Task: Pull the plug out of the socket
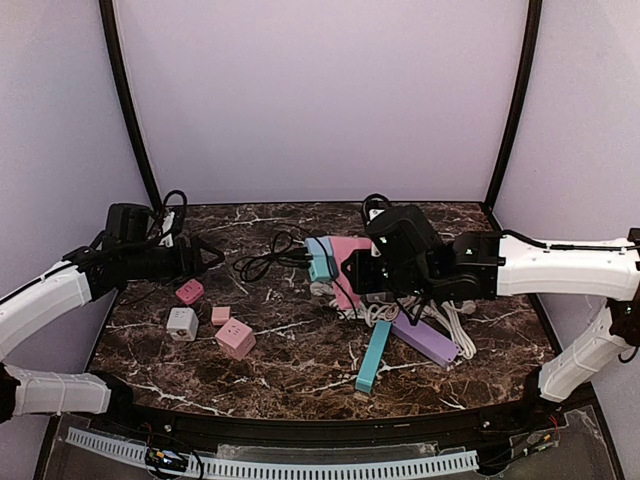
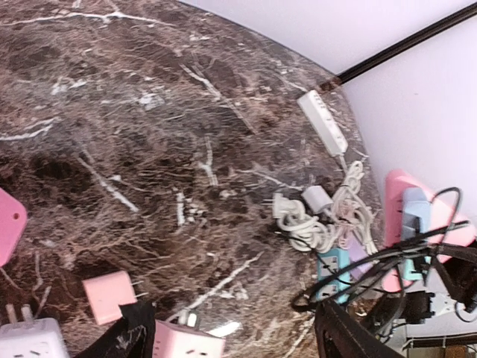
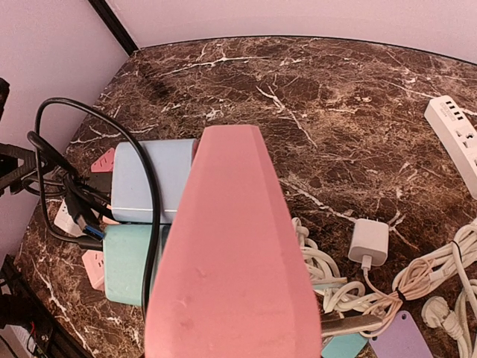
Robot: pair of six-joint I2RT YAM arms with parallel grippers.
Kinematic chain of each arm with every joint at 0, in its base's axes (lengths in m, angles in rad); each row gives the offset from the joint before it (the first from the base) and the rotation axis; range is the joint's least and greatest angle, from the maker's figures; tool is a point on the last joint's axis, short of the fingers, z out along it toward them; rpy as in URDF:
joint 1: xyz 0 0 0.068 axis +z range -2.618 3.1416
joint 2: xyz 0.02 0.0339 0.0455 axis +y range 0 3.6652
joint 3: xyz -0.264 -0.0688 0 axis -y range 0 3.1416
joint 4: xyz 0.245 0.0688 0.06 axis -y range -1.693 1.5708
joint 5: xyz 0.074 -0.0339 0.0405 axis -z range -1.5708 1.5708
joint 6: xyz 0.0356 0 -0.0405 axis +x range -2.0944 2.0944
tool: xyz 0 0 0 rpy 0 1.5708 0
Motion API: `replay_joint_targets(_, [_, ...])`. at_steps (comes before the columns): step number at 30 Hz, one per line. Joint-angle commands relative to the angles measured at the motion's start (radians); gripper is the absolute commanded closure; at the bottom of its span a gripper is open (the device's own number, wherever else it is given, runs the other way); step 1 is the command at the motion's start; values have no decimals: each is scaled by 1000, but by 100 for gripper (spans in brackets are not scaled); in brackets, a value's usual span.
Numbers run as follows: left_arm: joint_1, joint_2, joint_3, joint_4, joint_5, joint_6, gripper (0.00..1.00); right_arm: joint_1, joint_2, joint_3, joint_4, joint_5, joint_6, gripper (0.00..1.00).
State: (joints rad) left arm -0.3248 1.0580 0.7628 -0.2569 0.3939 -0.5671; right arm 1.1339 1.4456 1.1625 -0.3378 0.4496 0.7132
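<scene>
At the left, the left fingers (image 2: pixel 123 341) stood spread wide with nothing between them. They hung above the small cube adapters (image 1: pixel 235 338) and just short of the black cable (image 1: pixel 262 262). That cable ran right to the black plug (image 3: pixel 86 222), seated in the side of the blue socket block (image 3: pixel 145 179). The blue block sat next to a teal block (image 3: pixel 128 261), both close against the pink socket block (image 3: pixel 231 253). The right fingers (image 1: pixel 365 272) appeared clamped on the pink socket block, above the counter (image 1: pixel 300 370).

To pull well, I judged the left fingers should close on the plug's body, not the cable. They should then draw it straight leftward along its pins while the right fingers held firm. A slanted tug could drag the whole cluster.

The right fingertips were hidden behind the pink socket block in the wrist view. How many plugs were seated, and in which block, was hard to make out among the loops. At the right, the white cords (image 3: pixel 335 287) were too tangled to trace.
</scene>
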Motion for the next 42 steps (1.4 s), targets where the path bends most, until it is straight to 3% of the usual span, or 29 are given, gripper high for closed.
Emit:
replay_joint_targets(1, [-79,-68,-40,105,74,-123,27,-7,-14,61,93,36,22,100])
replay_joint_targets(10, [-332,-79,-54,284,5,-260,34,-8,11,76,99,31,64,100])
replay_joint_targets(16, [-426,-28,-43,404,-18,-322,40,-5,28,98,100,9,69,100])
replay_joint_targets(27, [-487,175,30,577,11,-373,36,13,34,119,99,17,78,100])
replay_joint_targets(37, [-488,218,68,549,-38,-357,25,28,47,145,88,21,68,100])
replay_joint_targets(42, [-489,231,71,527,-72,-368,24,33,53,160,95,22,56,100])
